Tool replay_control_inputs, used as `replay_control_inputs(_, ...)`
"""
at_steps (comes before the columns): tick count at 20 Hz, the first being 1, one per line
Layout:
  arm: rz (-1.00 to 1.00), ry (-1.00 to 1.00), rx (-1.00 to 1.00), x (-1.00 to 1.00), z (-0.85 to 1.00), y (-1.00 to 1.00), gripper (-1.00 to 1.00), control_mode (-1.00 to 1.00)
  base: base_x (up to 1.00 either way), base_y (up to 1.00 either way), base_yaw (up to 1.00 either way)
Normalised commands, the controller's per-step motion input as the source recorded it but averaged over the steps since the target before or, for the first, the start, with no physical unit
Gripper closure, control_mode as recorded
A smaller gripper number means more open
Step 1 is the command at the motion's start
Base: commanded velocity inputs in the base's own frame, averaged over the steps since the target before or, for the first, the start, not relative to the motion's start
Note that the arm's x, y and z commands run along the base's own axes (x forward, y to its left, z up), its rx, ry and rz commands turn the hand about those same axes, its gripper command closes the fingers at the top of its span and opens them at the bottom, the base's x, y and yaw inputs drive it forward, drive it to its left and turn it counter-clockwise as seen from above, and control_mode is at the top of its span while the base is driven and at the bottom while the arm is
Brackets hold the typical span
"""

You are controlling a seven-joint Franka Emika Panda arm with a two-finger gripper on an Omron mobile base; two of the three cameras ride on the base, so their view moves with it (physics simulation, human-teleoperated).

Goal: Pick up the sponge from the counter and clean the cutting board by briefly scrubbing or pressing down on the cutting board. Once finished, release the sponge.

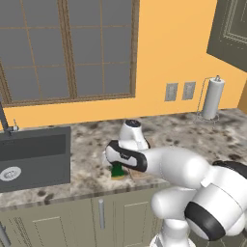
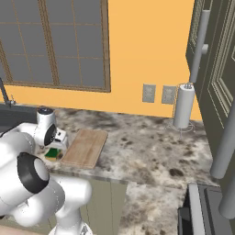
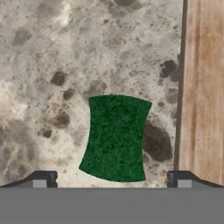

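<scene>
Just left of the cutting board (image 3: 203, 87), the open gripper (image 3: 112, 179) straddles the sponge (image 3: 116, 138); its right finger risks catching the board's edge.

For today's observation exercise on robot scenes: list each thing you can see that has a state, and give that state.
sponge: green side up, on the counter beside the board, not gripped
cutting board: flat on the counter, bare
gripper: open, above the sponge
paper towel roll: upright on its holder

An orange wall (image 1: 178, 43) carries a wood-framed window (image 1: 67, 48); right of it, two outlets (image 1: 180, 91) and dark cabinets (image 2: 215, 64).
</scene>
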Motion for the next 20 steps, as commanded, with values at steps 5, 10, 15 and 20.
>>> replay_control_inputs(5, 0.0, 0.0, -0.03, 0.0, -0.27, 0.01, -1.0, -1.0, 0.0, 0.0, 0.0)
replay_control_inputs(10, 0.0, 0.0, -0.03, 0.08, -0.15, 0.0, -1.0, -1.0, 0.0, 0.0, 0.0)
replay_control_inputs(15, 0.0, 0.0, -0.03, 0.09, -0.09, 0.0, -1.0, -1.0, 0.0, 0.0, 0.0)
replay_control_inputs(20, 0.0, 0.0, -0.02, 0.14, -0.08, 0.04, -1.0, -1.0, 0.0, 0.0, 0.0)
